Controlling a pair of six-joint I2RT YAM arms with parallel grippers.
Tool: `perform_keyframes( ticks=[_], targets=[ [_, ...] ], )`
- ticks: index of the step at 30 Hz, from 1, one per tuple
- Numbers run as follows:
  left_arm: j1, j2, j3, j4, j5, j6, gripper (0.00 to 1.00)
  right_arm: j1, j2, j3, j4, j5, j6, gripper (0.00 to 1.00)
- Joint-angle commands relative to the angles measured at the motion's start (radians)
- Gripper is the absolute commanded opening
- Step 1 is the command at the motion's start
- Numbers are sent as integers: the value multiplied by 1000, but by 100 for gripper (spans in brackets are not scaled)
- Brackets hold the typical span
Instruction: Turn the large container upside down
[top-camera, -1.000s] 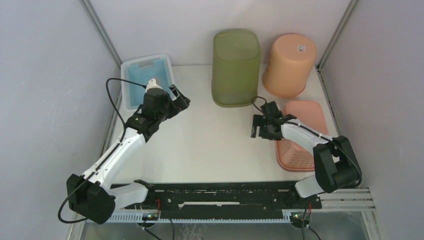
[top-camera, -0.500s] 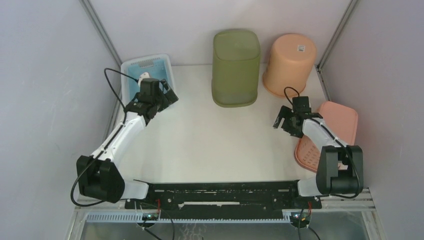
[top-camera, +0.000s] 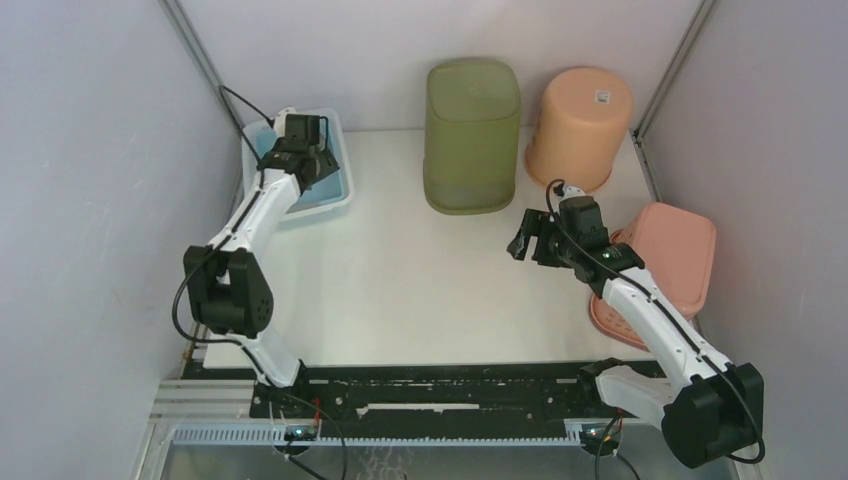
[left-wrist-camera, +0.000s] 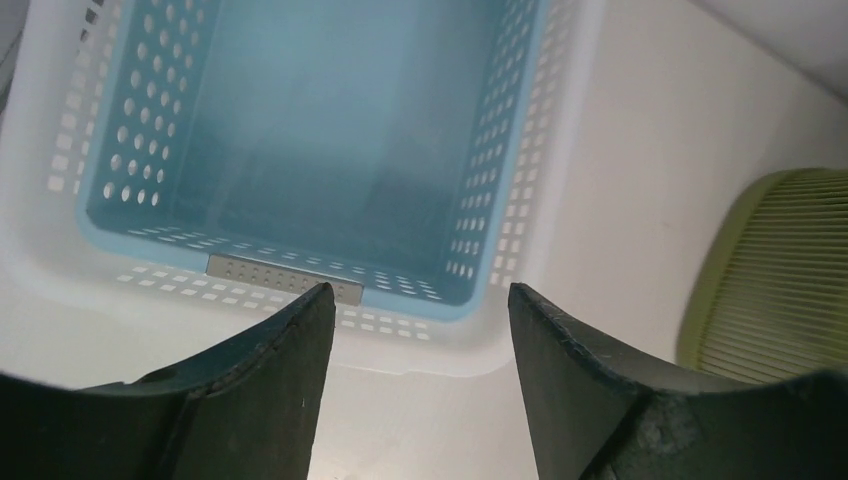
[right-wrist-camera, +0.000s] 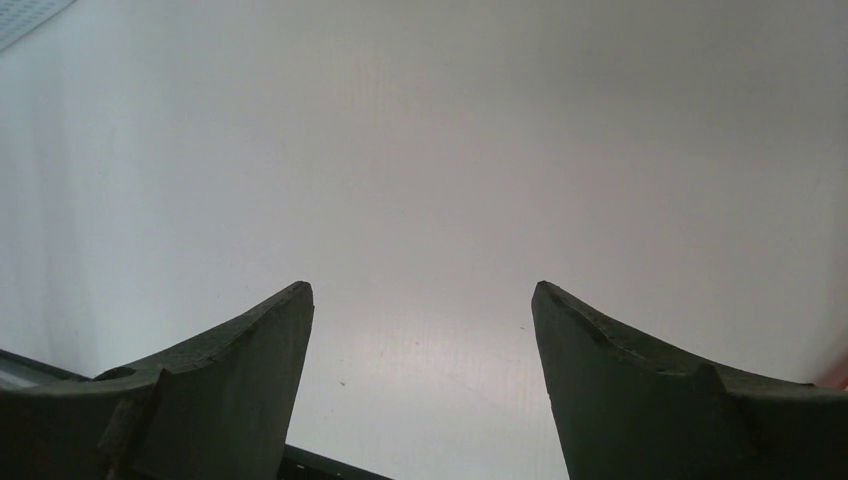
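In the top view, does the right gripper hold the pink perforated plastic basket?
No, the right gripper stands open over the white table, apart from the pink perforated plastic basket.

An olive-green bin (top-camera: 472, 135) stands upside down at the back of the white worktop (top-camera: 420, 290). Just beside it on the right is a peach-orange bucket (top-camera: 578, 130), also upside down, with a small white label (top-camera: 602, 97) on its upturned base. Nearer, by the right wall, a pink perforated basket (top-camera: 665, 250) lies tilted.

Left arm (top-camera: 250, 215) stretched far forward, left tool (left-wrist-camera: 415, 300) parted, right arm (top-camera: 650, 305) angled inward, right tool (right-wrist-camera: 420, 290) spread wide
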Motion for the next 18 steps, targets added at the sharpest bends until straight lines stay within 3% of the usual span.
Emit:
perform_keyframes(
  ticks=[1, 8, 18],
  targets=[
    [0, 57, 9, -27, -65, 30, 69, 35, -18, 24, 10, -21, 23, 88],
    [-3, 73, -82, -28, -48, -17, 77, 86, -15, 16, 15, -32, 22, 88],
    [-11, 50, -175, -28, -31, -15, 78, 124, -70, -2, 8, -43, 38, 88]
  ],
)
